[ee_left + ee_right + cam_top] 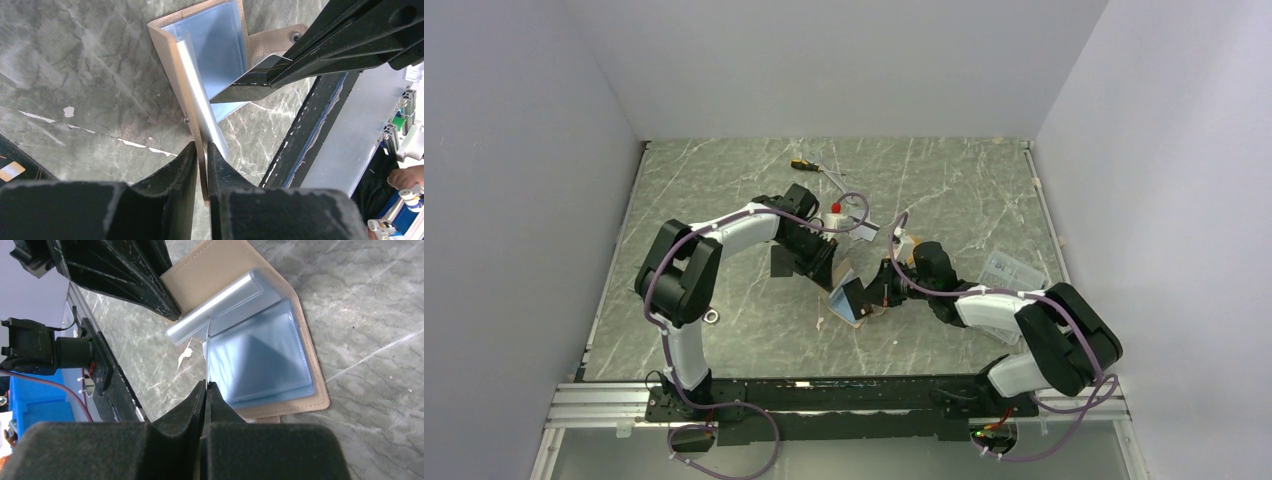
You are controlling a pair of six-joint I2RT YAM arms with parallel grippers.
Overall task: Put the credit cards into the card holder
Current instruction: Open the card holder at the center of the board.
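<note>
veined grey-green marble table, plain white walls on three sides; left gripper pinches the card holder by its cover, right gripper clamps a credit card.

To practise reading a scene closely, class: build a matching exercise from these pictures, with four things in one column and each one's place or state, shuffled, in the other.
Things
1. left gripper
2. right gripper
3. screwdriver
4. clear plastic box

Places or states
A. lying near the right edge of the table
B. shut on a black card
C. lying near the table's far end
D. shut on a leaf of the open card holder

Pairs: 1-D, 2-B, 3-C, 4-A
</note>
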